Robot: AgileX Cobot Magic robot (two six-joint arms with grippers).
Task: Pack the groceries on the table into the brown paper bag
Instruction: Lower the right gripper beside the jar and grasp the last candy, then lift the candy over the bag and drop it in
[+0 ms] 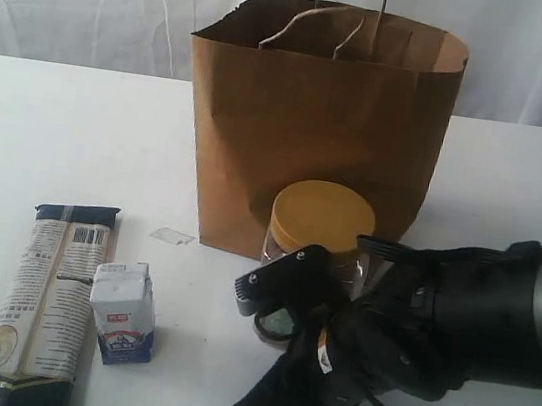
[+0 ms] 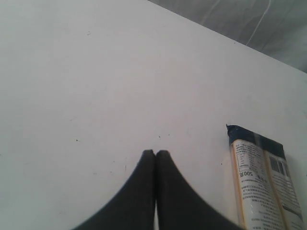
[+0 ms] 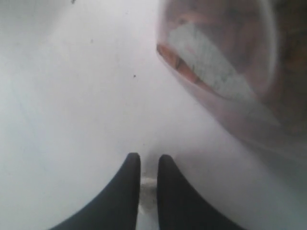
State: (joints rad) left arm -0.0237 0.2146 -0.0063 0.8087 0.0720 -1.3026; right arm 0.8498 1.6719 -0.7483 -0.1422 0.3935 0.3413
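Looking along the right gripper, I see its two dark fingers close together with only a narrow slit between them. A small pale lump sits in this slit, a little behind the fingertips; whether the fingers press on it or only stand around it, I cannot tell. The yellow-lidded clear jar is not between these jaws: it stands just ahead of the fingertips and off to one side, very near, blurred, and apart from both fingers. In the exterior view the same jar stands upright on the table, its lower part covered by the black arm. The brown paper bag rises directly behind the jar, open at the top, so from the right jaws the bag lies beyond the jar. The left gripper is fully closed, finger against finger, above the white tabletop. The long dark-blue pasta packet lies flat off to one side of these closed jaws and apart from them, its dark end about level with the fingertips. The small white carton stands upright just beside the packet, well apart from the right jaws.
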